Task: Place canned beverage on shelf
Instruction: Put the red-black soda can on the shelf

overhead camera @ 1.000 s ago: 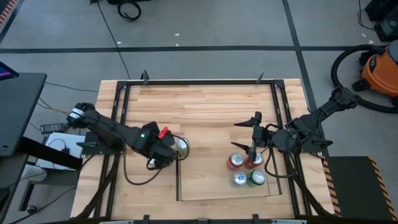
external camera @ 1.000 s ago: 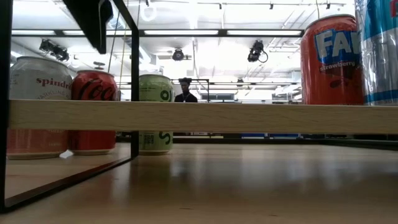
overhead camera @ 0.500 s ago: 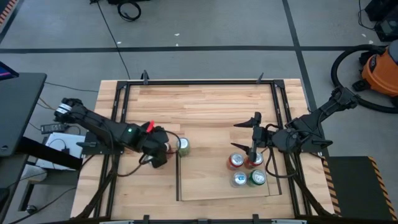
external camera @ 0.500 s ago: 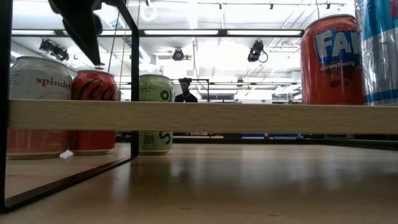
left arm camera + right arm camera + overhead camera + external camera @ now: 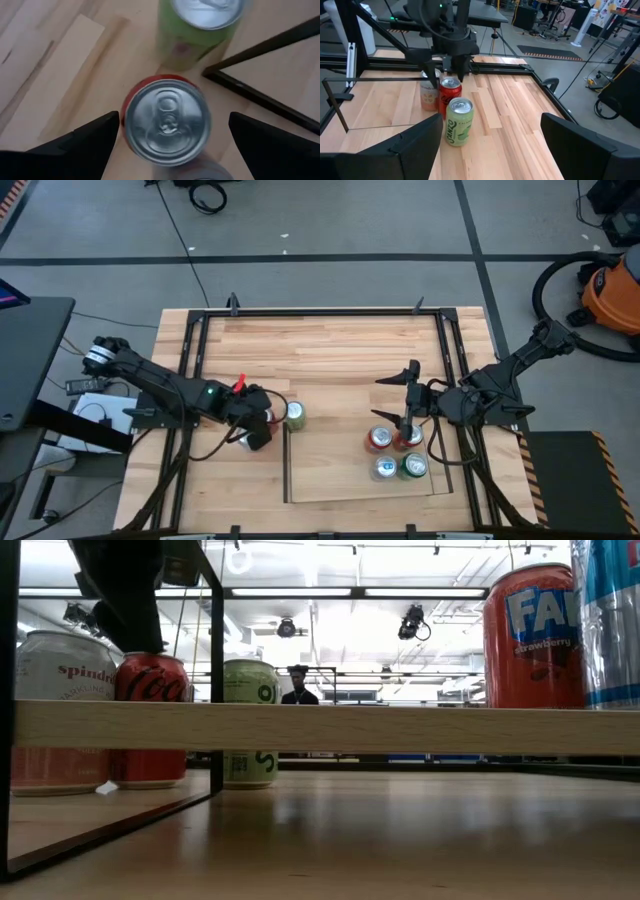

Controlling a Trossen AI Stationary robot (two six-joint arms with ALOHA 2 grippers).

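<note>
So, status from my side:
Left gripper (image 5: pixel 167 131): fingers (image 5: pixel 82 140) spread wide, hovering right over the red can (image 5: pixel 166 119), one on each side, not touching it.
Red can: upright on the table (image 5: pixel 330 345), just outside the shelf's (image 5: pixel 340 465) left edge, silver top facing my wrist cam.
Green can (image 5: pixel 294 414): right beside the red one, by the shelf's dark rod.
Pale can (image 5: pixel 427 90): just beside the red one too.
Right gripper (image 5: pixel 408 395): parked open above the shelf's right side, near four cans (image 5: pixel 397 452) standing there.
</note>
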